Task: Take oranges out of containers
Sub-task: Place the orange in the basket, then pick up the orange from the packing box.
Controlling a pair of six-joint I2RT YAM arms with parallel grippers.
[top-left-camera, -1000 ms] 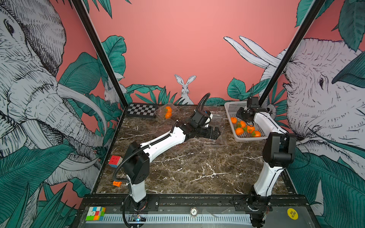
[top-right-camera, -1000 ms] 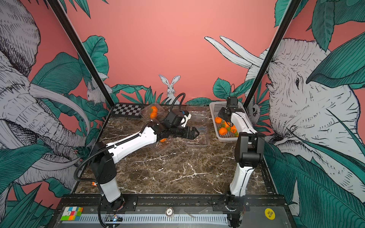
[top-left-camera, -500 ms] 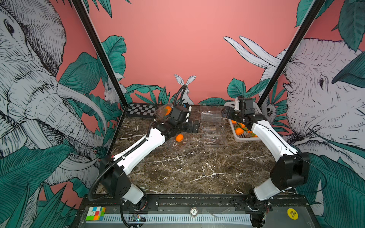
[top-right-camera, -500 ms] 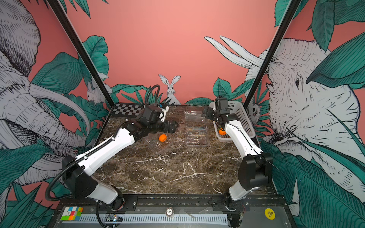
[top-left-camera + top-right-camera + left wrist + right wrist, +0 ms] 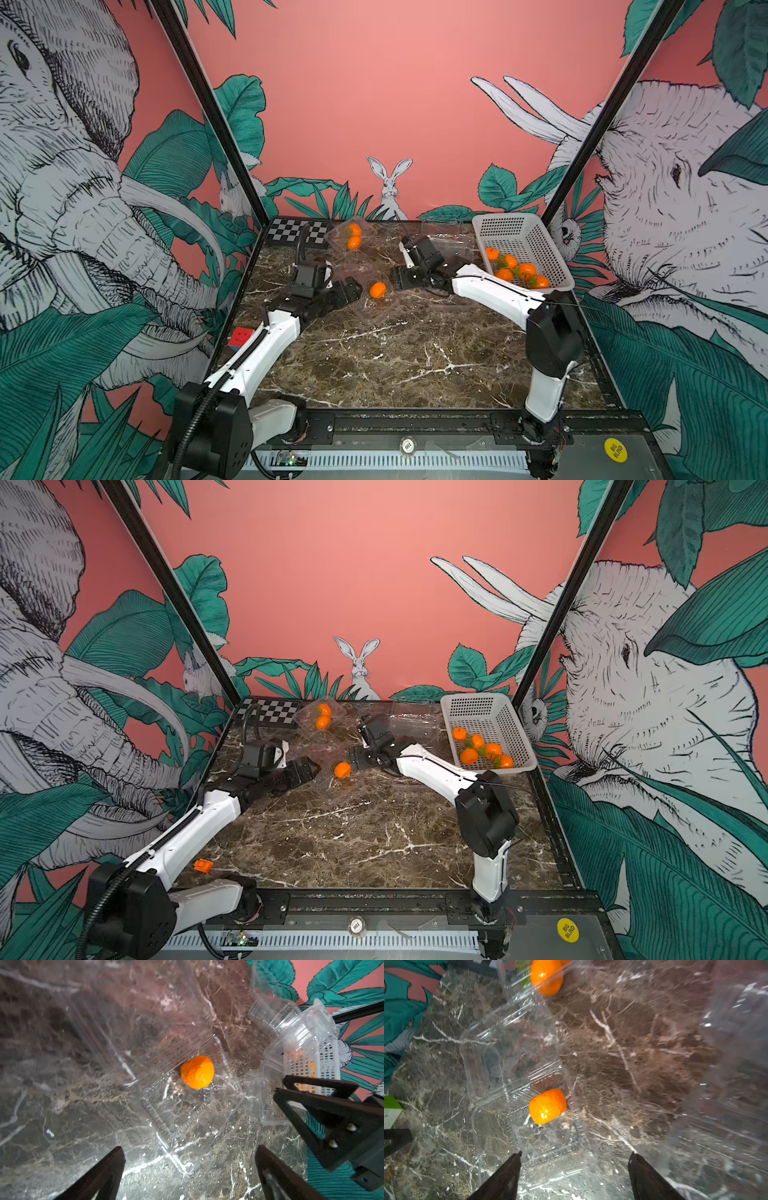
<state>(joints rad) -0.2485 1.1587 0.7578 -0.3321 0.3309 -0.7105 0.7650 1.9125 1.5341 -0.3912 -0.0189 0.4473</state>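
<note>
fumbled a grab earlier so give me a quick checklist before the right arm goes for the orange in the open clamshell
1. Lid of the clamshell open: ok.
2. The orange exposed, alone in its tray: ok.
3. The right end effector open and empty: ok.
4. The left end effector open, apart from the orange: ok.
5. Clamshell held steady: not ok, nothing grips it.
6. The white basket has room: ok, far end bare.
</note>
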